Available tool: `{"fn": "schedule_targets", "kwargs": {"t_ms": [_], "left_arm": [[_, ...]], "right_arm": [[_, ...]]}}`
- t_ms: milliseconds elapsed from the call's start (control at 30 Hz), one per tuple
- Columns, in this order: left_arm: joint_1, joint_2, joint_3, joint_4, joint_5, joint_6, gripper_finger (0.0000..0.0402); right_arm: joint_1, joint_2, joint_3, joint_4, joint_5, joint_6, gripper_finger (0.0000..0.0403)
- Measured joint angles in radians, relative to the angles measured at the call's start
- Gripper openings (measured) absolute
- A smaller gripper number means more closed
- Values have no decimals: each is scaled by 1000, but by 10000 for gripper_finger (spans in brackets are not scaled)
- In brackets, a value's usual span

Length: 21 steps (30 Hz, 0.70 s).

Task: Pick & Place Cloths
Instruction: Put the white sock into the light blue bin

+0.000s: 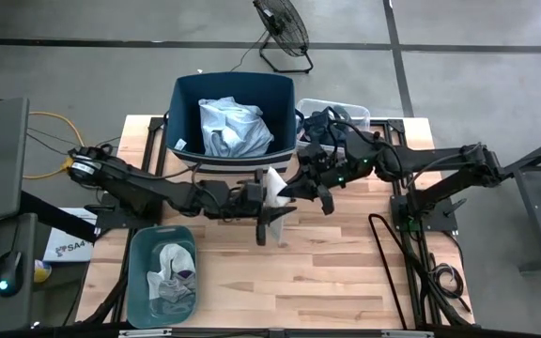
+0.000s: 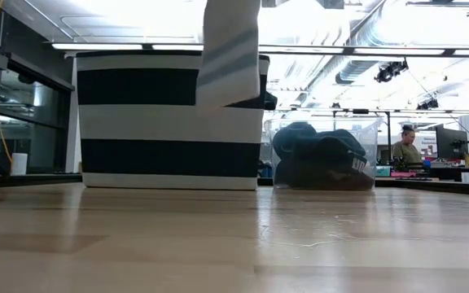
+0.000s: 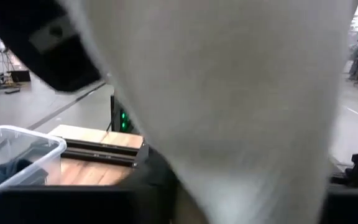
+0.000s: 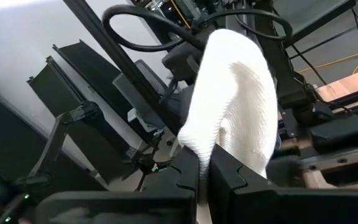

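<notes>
Seemingly pinched by the right gripper only, white sock (image 1: pixel 274 185) hangs above bare table (image 1: pixel 346 272).

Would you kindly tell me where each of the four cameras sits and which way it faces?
High view: overhead, looking straight down; both arms meet at a white sock before the navy bin.
Low view: at tabletop height, level across to the bin; no arm shows, only the hanging sock.
Left wrist view: on the left arm; the sock fills it.
Right wrist view: on the right arm; the right tool pinches the sock.
All four share the sock.
</notes>
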Motion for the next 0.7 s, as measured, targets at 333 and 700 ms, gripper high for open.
{"fn": "schedule_targets", "kwargs": {"t_ms": [333,700], "left_arm": [[0,-2,3,-23,-10,-4,2],[0,-57,2,-142,-21,-34,1]], "right_arm": [[-1,0,0,-3,-1,-51,6],[-72,-5,0,-10,-239,-59,194]]}}
